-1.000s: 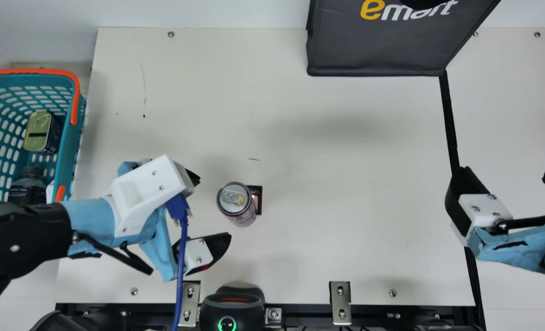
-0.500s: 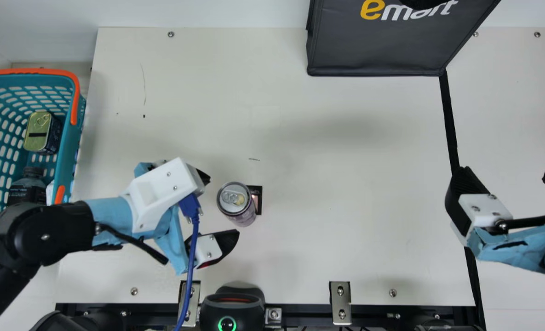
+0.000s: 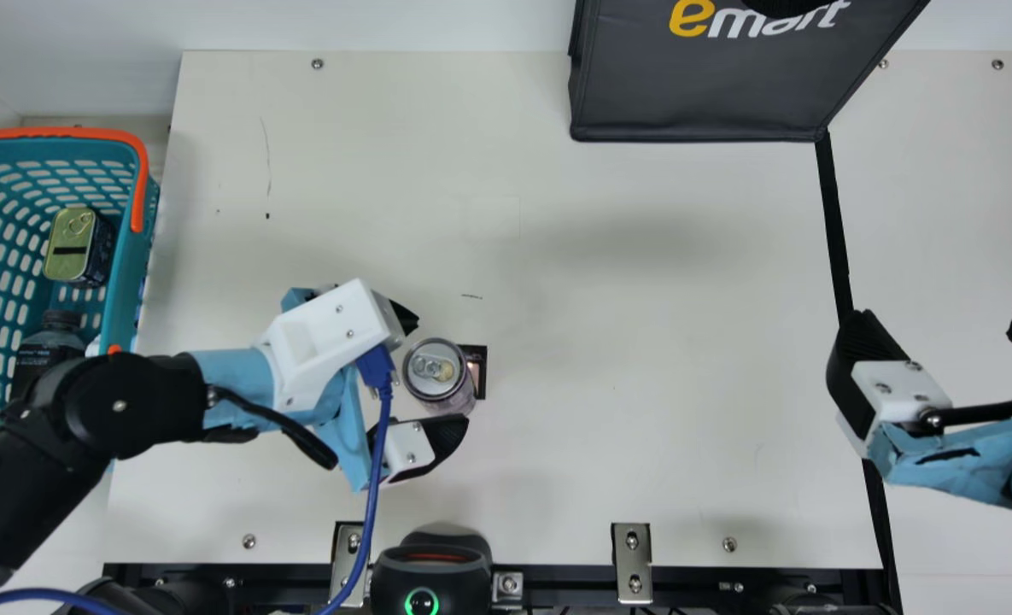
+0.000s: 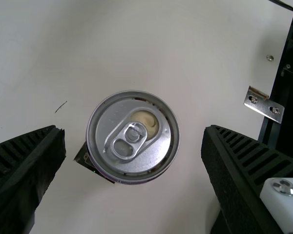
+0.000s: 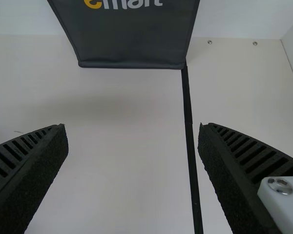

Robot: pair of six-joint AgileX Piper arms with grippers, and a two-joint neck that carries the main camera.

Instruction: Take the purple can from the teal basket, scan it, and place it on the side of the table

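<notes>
In the main view the purple can point(image 3: 438, 377) stands upright on the table point(image 3: 642, 342), partly over a small dark square. My left gripper point(image 3: 441, 371) is open, its two fingers on either side of the can at its left. Seen from the left wrist, the can's silver top point(image 4: 133, 137) lies between the spread fingers of my left gripper point(image 4: 133, 139), with a gap on both sides. My right gripper point(image 3: 937, 329) stands open at the right, and in its wrist view the right gripper point(image 5: 133, 136) has nothing between its fingers. The teal basket point(image 3: 119, 282) is at the far left.
Inside the basket are a gold-topped tin point(image 3: 70, 244) and a dark bottle point(image 3: 51, 346). A dark grey bag point(image 3: 710, 85) stands at the back. The scanner point(image 3: 431, 572) sits at the front edge, near metal brackets point(image 3: 632, 564). Black tape runs along the table's right part.
My left gripper has moved right to the can, its open fingers now beside it. The can and my right arm have kept still.
</notes>
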